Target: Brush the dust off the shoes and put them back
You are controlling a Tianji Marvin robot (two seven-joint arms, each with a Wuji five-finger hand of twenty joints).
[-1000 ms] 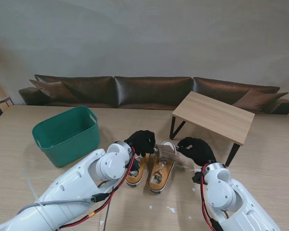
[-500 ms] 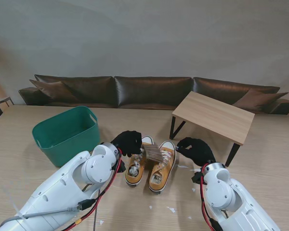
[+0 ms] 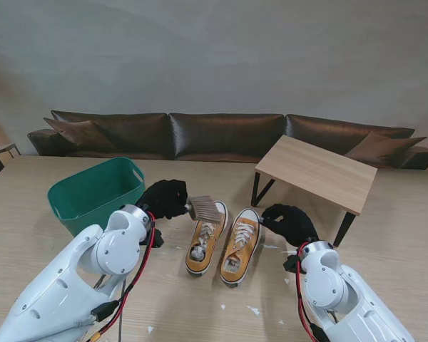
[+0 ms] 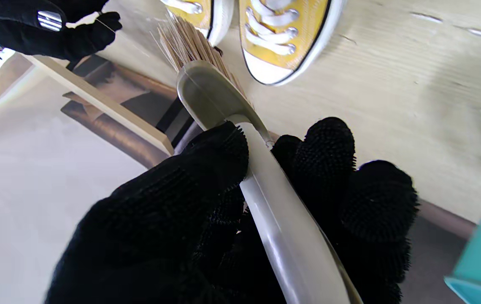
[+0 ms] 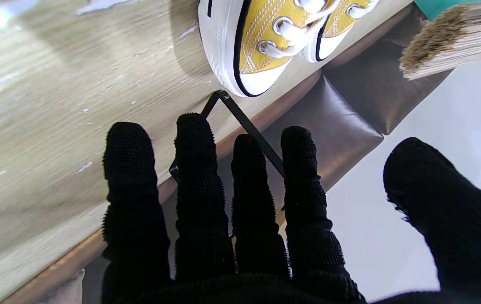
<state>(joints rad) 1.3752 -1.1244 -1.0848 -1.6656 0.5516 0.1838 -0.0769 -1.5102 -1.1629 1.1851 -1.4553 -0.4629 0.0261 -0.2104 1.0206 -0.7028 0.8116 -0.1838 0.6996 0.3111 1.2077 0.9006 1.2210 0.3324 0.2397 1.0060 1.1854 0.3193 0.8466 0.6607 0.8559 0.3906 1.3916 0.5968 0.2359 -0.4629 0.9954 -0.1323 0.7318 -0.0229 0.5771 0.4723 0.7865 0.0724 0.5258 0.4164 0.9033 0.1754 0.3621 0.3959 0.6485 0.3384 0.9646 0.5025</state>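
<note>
Yellow shoes sit mid-frame. The left hand grips the brush; the right hand looks empty, fingers spread. Keep strokes light, toe-ward.

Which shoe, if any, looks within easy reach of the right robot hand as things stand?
Probably the right shoe: the right robot hand is open beside it, with nothing visible between them.

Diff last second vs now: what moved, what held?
The left hand, shut on the brush, swept from over the right shoe leftward across the left shoe, toward the bin. Shoes, bin and the open right hand stayed put.
</note>
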